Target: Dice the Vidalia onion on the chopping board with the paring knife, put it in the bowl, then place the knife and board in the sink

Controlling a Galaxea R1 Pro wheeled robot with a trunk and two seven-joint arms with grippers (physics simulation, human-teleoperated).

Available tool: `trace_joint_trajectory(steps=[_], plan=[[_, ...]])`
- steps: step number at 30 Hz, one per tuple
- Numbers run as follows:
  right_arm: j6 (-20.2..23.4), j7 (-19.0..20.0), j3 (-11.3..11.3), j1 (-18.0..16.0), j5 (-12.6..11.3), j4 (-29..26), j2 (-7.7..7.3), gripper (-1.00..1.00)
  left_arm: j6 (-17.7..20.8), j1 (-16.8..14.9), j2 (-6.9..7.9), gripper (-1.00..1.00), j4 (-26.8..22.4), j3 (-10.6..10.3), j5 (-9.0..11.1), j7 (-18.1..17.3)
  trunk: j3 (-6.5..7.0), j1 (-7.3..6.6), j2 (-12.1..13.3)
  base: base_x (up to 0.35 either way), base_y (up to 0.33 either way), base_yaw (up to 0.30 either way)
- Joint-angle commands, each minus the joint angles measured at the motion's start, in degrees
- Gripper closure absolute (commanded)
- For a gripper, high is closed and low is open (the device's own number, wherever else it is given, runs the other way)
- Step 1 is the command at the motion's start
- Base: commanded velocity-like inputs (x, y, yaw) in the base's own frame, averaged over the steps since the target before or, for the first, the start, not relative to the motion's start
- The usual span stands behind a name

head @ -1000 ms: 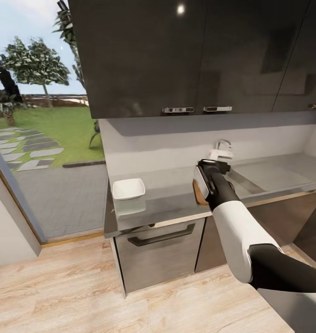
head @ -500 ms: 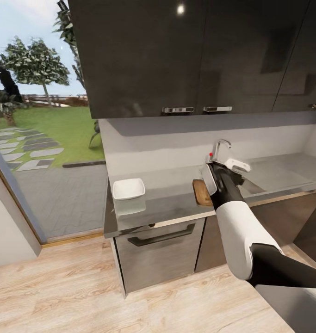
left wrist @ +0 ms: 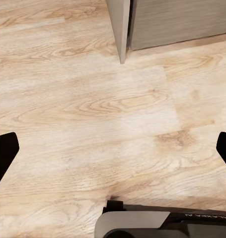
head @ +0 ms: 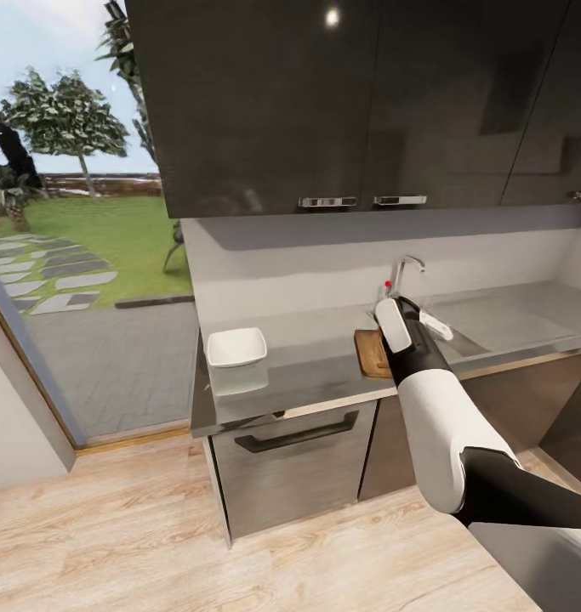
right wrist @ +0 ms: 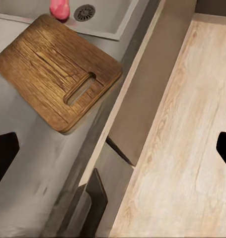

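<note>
Onion point(right wrist: 59, 8): pinkish lump in the sink point(right wrist: 23, 10), right beside the drain point(right wrist: 84, 12), seen via R wrist cam. Can't make out more than part of it. My guess: light, round, firm, smooth skin, so prone to rolling or squirting out of a pinch. I'd take it across the widest part, jaws coming straight down, not at the taper.

Chopping board point(right wrist: 55, 69) sits on the surface point(head: 307, 353) just beside the sink edge, slot handle toward the front lip. Stiff wood, flat, prob needs an edge or slot pickup later. Knife: can't spot it in any cam.

Bowl point(head: 236, 347) is well apart, at the far L end of the surface near the window.

R gripper point(right wrist: 113, 148): jaws released, spread wide, nothing between them, held up over the surface by the sink and board. L gripper point(left wrist: 113, 153): also spread, empty, pointing at bare floor by the cabinet corner point(left wrist: 121, 29).

Room: tap point(head: 407, 270) stands at the back of the sink, wall cabinets point(head: 341, 102) overhead, R arm point(head: 426, 382) crosses the board in head cam. Sink walls limit a side approach; top-down looks clearest. Front lip is close, mind the drop.
</note>
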Motion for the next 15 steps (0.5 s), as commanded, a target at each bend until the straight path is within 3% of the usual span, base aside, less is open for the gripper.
trace_joint_trajectory(steps=[1,6,15], plan=[[0.54,-0.25,-0.15,-0.04,-0.92,-0.09,0.04,-1.0,-0.09,0.0,0.01,-1.0,-0.06,-0.03,0.25,0.02,-0.12,0.04,-0.12,0.0,0.0,0.0],[0.58,-1.04,-0.16,-0.02,-3.72,-0.09,0.04,-1.0,-0.09,0.0,0.01,-1.0,-0.06,-0.03,0.25,0.02,-0.12,0.04,-0.12,0.0,0.0,0.0],[0.58,-2.42,-0.18,-0.01,-4.75,-0.17,0.04,-1.0,-0.09,0.0,0.01,-1.0,-0.06,-0.03,0.25,0.02,-0.12,0.04,-0.12,0.0,0.0,0.0]])
